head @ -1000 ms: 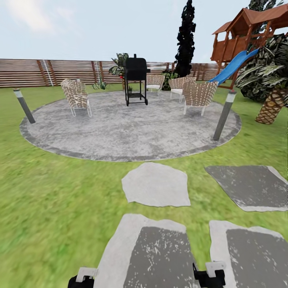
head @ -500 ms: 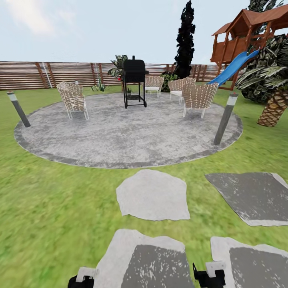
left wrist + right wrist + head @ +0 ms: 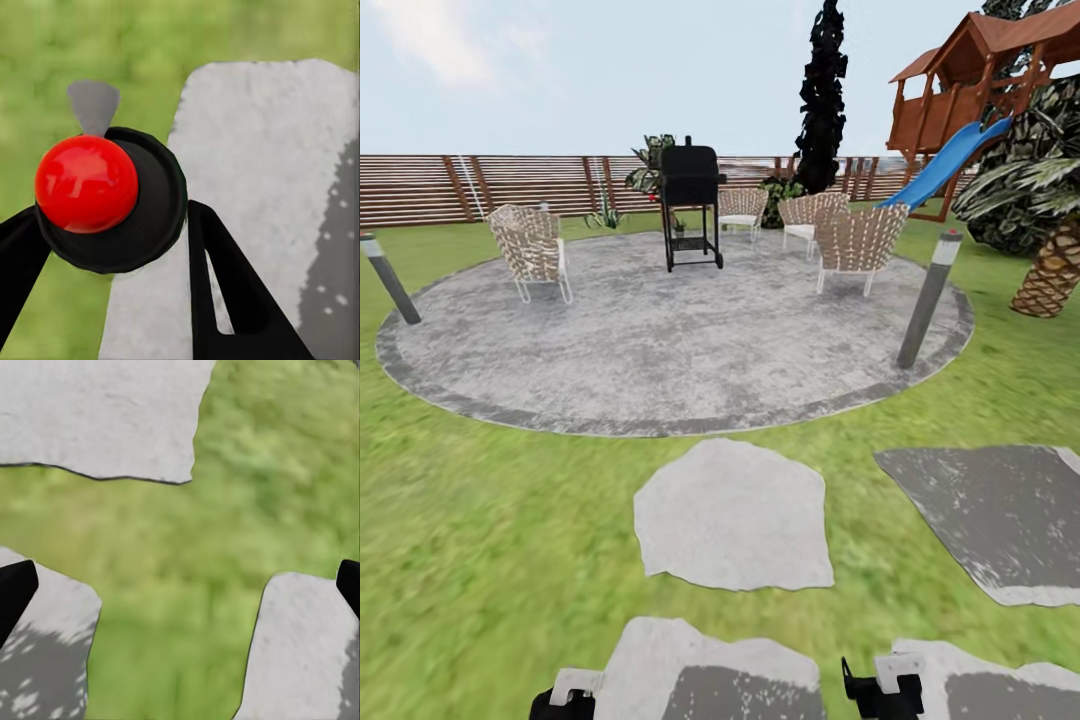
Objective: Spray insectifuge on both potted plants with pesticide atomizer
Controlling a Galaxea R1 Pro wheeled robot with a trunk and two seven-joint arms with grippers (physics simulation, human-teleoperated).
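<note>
Advancing toward the patio (image 3: pixel 660 350), the view is shifting stepping stones (image 3: pixel 735 515) nearer on the garden (image 3: pixel 480 520) lawn, with right tool (image 3: pixel 180 581) standing open and left tool (image 3: pixel 112 292) state indeterminable.

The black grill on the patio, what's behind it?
Behind the grill stand a leafy plant, a wicker chair and the slatted fence. The grill's body hides whatever lies directly behind it.

Ahead of my left end effector (image 3: pixel 565 700), matt rough stone slabs (image 3: pixel 732 515) lie in soft lawn (image 3: pixel 480 520). Beyond: mottled grey paving (image 3: pixel 660 330), woven wicker chairs (image 3: pixel 860 240), a matt black metal grill (image 3: pixel 691 190), a brown slatted wooden fence (image 3: pixel 510 185).
</note>
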